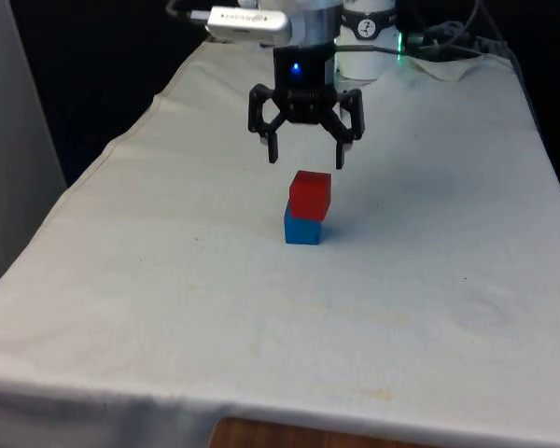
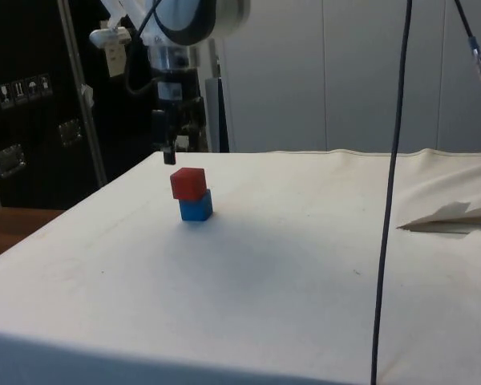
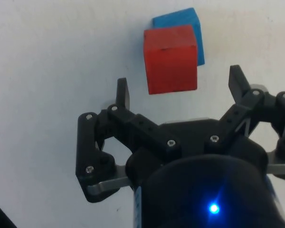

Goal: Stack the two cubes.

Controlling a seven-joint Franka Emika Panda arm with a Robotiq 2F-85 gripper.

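Near the middle of the counter (image 1: 168,308) the red cube (image 1: 310,194) sits on the blue cube (image 1: 301,228), a little off to one side. I judge the stack done, so I would lift straight up, without brushing it. My pincer (image 1: 305,154) hangs open and empty just above and behind the red cube, not touching.

- The blue cube (image 3: 190,26), beyond the gripper's (image 3: 179,90) fingertips, is mostly hidden beneath the red cube (image 3: 170,59).
- The gripper's body is cut off by the wrist picture's edge.
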